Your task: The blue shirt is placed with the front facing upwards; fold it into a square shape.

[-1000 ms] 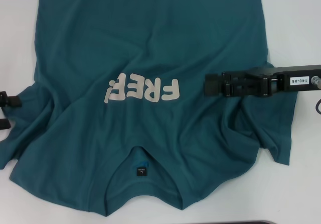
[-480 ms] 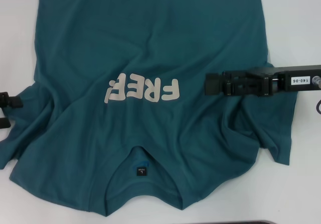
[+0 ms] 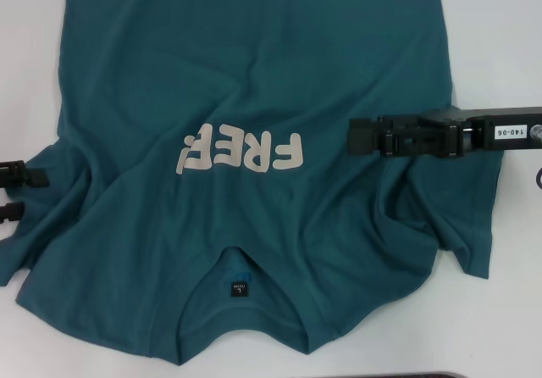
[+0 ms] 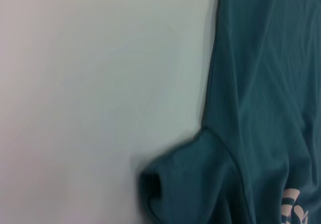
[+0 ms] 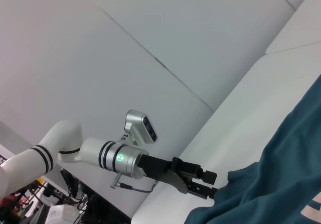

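Note:
The blue shirt (image 3: 254, 73) lies spread front up on the white table, with pale letters "FREE" (image 3: 241, 152) on the chest and the collar with its dark neck label (image 3: 238, 289) nearest me. My left gripper (image 3: 30, 191) is at the shirt's left sleeve edge, open. From the right wrist view this left gripper (image 5: 206, 183) shows open beside the sleeve (image 5: 225, 204). My right gripper (image 3: 354, 136) reaches in from the right and hovers over the shirt just right of the letters. The left wrist view shows the left sleeve (image 4: 190, 179).
Bare white table (image 3: 508, 47) borders the shirt on the right, and less of it (image 3: 25, 73) on the left. The shirt is wrinkled around both sleeves. A dark edge (image 3: 423, 375) runs along the table's near side.
The right gripper has shifted slightly away from me and a little to the right. The left gripper has edged a little toward the sleeve.

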Controlling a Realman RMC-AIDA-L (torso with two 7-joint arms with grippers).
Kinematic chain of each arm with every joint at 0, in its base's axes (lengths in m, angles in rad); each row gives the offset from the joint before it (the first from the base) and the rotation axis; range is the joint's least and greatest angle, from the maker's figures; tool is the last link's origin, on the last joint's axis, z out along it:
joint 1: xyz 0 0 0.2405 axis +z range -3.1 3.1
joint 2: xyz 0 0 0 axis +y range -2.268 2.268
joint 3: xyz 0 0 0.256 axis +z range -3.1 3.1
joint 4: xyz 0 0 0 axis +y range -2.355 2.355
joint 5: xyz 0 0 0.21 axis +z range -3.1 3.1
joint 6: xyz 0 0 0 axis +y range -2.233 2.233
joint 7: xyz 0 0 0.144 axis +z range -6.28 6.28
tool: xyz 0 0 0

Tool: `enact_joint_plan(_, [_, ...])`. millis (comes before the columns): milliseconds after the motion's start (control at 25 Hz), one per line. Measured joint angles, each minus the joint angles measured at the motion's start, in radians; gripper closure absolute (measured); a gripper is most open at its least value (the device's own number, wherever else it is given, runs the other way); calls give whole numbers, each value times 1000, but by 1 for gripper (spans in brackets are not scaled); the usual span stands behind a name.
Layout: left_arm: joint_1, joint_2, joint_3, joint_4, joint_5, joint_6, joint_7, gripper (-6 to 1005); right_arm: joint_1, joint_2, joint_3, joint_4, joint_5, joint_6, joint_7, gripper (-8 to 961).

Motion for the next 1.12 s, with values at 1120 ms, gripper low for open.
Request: enact_joint_plan(1120, [-52,-13,48,-12,54,4,-21,560,-2,-3,39,2,0,-16,0,131])
